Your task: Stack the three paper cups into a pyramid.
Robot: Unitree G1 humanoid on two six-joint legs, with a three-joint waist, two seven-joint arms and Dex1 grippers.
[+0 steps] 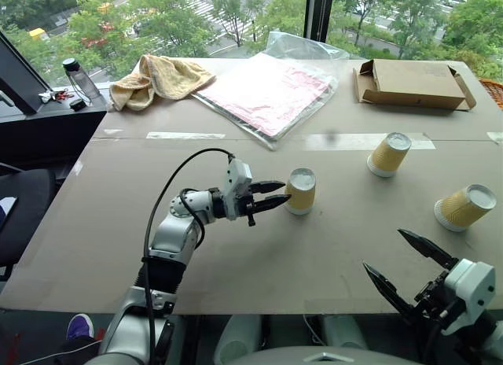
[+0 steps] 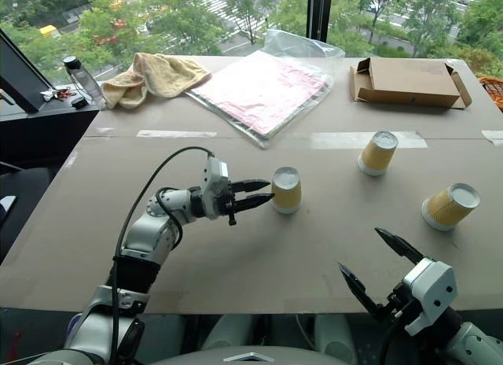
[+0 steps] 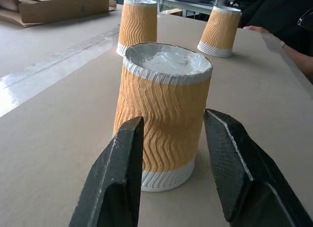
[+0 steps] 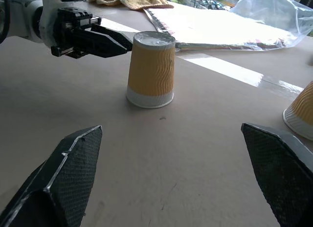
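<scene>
The left gripper (image 1: 271, 193) points at the nearest upside-down paper cup (image 1: 301, 190) with fingers parted, not clamped, while the right gripper (image 1: 401, 264) hangs wide open, two other cups (image 1: 388, 153) standing beyond it on the desk (image 1: 236, 247).

The three paper cups — one at the left gripper (image 1: 301, 191), one farther back (image 1: 389, 154), one towards the right (image 1: 465, 207) — have wavy-ribbed mustard-yellow sides, a white band at the rim and a white base. The table (image 1: 259, 247) is a dull grey-beige, crossed by a strip of glossy clear tape (image 1: 185, 135). The towel (image 1: 161, 78) is pale yellow, the flat plastic packet (image 1: 266, 94) pink under clear film, the cardboard box (image 1: 413, 83) plain brown. Both the left gripper (image 1: 277, 193) and the right gripper (image 1: 409, 267) have black fingers — textured on the inner faces — on white and grey housings. The bottle (image 1: 79, 78) is clear with a black cap.
</scene>
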